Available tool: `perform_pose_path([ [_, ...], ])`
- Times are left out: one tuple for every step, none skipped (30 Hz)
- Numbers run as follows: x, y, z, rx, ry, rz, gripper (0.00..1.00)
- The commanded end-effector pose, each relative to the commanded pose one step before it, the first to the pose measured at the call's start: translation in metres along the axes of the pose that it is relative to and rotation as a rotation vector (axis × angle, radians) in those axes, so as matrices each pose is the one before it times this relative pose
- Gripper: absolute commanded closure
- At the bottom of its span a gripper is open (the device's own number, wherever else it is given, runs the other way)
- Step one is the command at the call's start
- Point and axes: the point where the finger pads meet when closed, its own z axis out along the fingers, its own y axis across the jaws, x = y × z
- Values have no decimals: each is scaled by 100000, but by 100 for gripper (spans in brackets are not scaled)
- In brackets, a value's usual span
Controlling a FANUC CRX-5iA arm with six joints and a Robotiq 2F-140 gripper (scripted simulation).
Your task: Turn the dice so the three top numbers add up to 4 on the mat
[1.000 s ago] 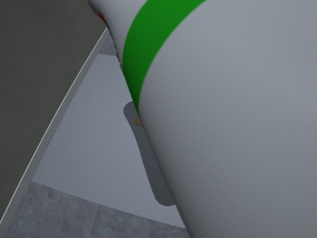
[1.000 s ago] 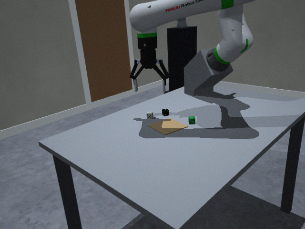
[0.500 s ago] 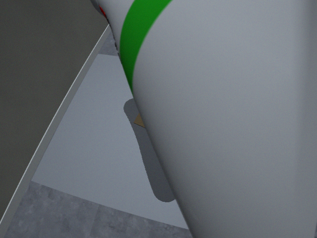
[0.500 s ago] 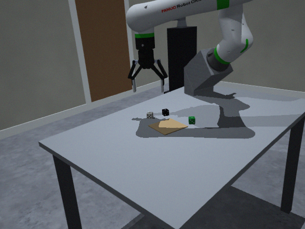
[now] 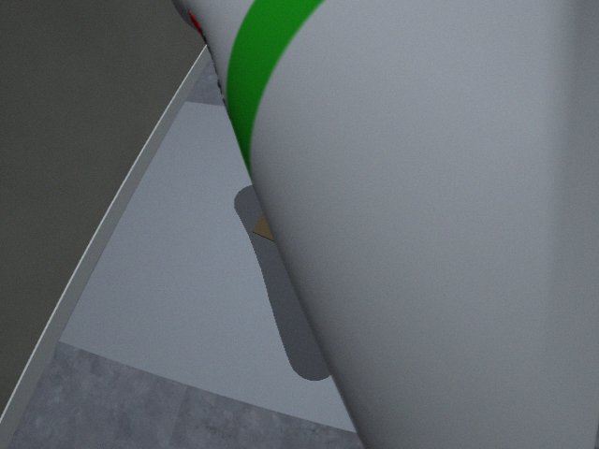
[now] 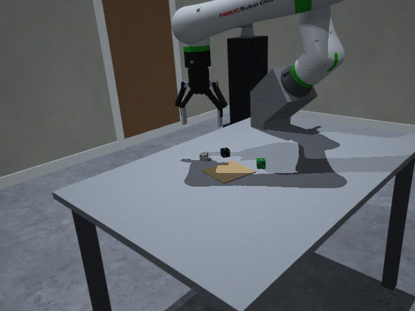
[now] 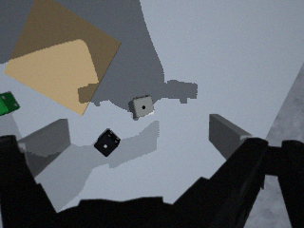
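Observation:
The tan mat [image 5: 264,228] [image 6: 225,178] [image 7: 52,64] lies flat on the table. All three dice are on the table off the mat. The white die [image 6: 203,156] [image 7: 143,106] shows one pip on top in the wrist view. The black die [image 6: 224,152] [image 7: 106,142] also shows one pip on top there. The green die [image 6: 260,163] [image 7: 7,104] is cut off by the left edge of the wrist view; its top number cannot be read. My gripper [image 6: 201,125] [image 7: 139,129] is open and empty, high above the table, with the white and black dice below between its fingers in the wrist view.
The arm [image 5: 411,217] [image 6: 254,15] fills much of the top view and hides the dice and most of the mat there. The grey pedestal [image 6: 274,100] stands at the table's back. The table [image 6: 201,227] shows its edge at the wrist view's right, with floor beyond.

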Motion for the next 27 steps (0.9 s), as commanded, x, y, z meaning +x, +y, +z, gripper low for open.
perform_pose_path([
  [12,26,118,-168,-311,14724,0],
  [4,2,64,2,2,6194,0],
  [2,1,36,1,1,3475,0],
  [2,1,34,1,1,3265,0],
  [2,1,41,1,1,3973,0],
  [2,1,34,1,1,3292,0],
  [0,0,0,0,0,0,0],
  [0,0,0,0,0,0,0],
  [5,1,80,3,1,7764,0],
  [3,1,58,2,1,5659,0],
  [2,0,27,1,0,2573,0],
  [2,0,39,1,1,3791,0],
  [2,0,38,1,0,3655,0],
  [1,0,13,0,0,1218,0],
  [4,0,63,2,1,6086,0],
  [2,0,31,1,0,2972,0],
  [2,0,41,1,0,3970,0],
  [2,0,38,1,0,3655,0],
  [1,0,18,0,0,1785,0],
  [3,0,56,1,0,5466,0],
  [2,0,36,1,0,3521,0],
  [0,0,8,0,0,731,0],
  [3,-1,66,1,0,6392,0],
  [0,0,0,0,0,0,0],
  [0,0,0,0,0,0,0],
  [2,0,37,1,0,3586,0],
  [4,-1,95,2,0,9233,0],
])
